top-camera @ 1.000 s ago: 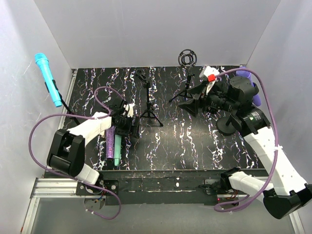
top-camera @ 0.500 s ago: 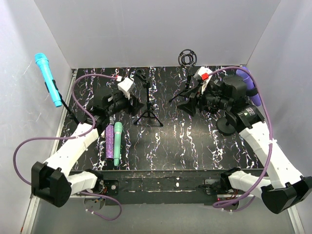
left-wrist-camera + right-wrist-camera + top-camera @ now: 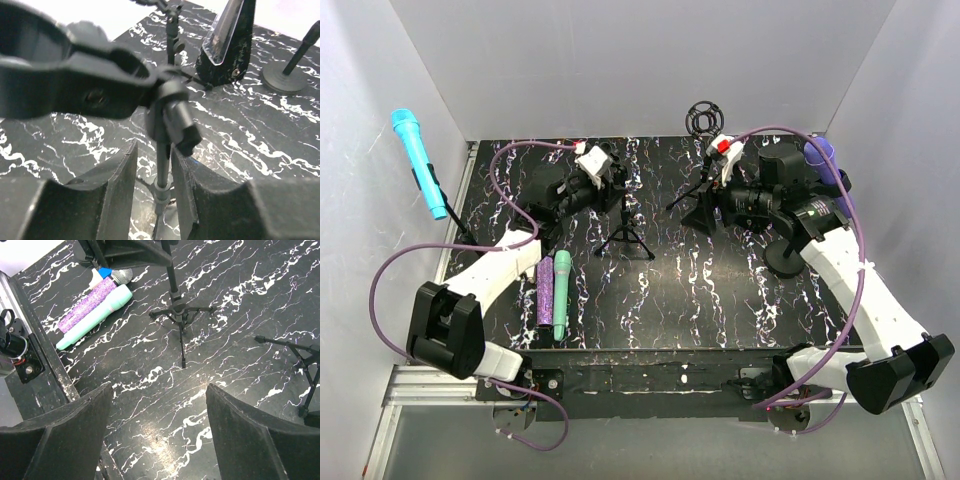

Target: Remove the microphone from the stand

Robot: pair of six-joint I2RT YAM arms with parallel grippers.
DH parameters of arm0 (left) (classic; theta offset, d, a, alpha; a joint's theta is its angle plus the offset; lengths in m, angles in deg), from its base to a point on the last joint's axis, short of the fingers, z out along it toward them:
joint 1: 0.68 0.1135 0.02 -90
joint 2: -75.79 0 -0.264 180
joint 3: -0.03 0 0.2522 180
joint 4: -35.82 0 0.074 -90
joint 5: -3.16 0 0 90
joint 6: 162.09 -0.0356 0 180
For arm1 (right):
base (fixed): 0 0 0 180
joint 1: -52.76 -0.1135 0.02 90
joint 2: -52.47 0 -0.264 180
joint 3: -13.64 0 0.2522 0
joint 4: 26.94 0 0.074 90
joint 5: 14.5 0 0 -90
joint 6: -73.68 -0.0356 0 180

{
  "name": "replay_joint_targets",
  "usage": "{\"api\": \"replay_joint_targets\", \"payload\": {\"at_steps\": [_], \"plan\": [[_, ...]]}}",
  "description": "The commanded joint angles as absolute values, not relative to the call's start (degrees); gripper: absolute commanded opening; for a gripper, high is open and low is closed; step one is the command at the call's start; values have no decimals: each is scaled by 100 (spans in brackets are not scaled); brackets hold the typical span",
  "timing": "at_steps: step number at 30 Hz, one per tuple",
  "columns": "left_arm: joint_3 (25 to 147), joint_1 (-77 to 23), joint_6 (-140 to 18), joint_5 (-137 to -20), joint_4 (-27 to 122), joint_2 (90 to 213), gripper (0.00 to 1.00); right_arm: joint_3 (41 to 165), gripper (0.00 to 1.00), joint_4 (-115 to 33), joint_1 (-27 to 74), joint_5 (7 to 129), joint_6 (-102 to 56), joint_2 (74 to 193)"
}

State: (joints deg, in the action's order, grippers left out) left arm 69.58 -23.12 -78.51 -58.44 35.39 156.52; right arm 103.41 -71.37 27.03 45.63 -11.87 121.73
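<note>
A cyan microphone point(image 3: 417, 162) sits in the clip of a stand at the far left. On the right, a purple microphone point(image 3: 827, 175) stands on a round-base stand point(image 3: 788, 258), partly hidden by my right arm. My left gripper point(image 3: 613, 187) is at the middle tripod stand point(image 3: 623, 215). In the left wrist view its fingers point(image 3: 122, 175) flank the thin pole point(image 3: 161, 165) under an empty black clip point(image 3: 100, 85). The pole lies against the right finger, with a gap on the left. My right gripper point(image 3: 157, 390) hangs wide open over bare table, holding nothing.
A purple glitter microphone point(image 3: 546, 290) and a mint one point(image 3: 561, 292) lie side by side at the front left. A tripod stand with an empty ring mount point(image 3: 705, 118) stands at the back, beside my right gripper point(image 3: 705, 212). White walls enclose the table.
My left arm has swung from the lying microphones back to the middle tripod stand, and its jaws have narrowed around the pole. The right arm has shifted slightly left and back.
</note>
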Motion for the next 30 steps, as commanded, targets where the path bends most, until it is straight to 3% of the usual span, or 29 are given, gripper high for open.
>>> {"api": "replay_joint_targets", "payload": {"at_steps": [1,8,11,17,23,30], "plan": [[7259,-2441,-7886,-5450,3095,15674,29,10395,82,-7173,2701,4676,-1087,12147],[7390,-2573,-7719,-5414,3349,15841,0,10193,80,-6680,2710,4518,-1279,12383],[7531,-2582,-7544,-5537,3718,15833,0,10464,78,-6803,2701,4378,-1456,12717],[8005,-2582,-7270,-5574,4921,15692,0,10791,86,-6672,2710,4009,-2008,13420],[8340,-2573,-7254,-4941,6039,15631,0,10624,75,-6074,2666,3305,-2624,13930],[8015,-2441,-6208,-5264,5873,15507,0,10624,73,-6275,2622,2997,-2783,14300]]}}
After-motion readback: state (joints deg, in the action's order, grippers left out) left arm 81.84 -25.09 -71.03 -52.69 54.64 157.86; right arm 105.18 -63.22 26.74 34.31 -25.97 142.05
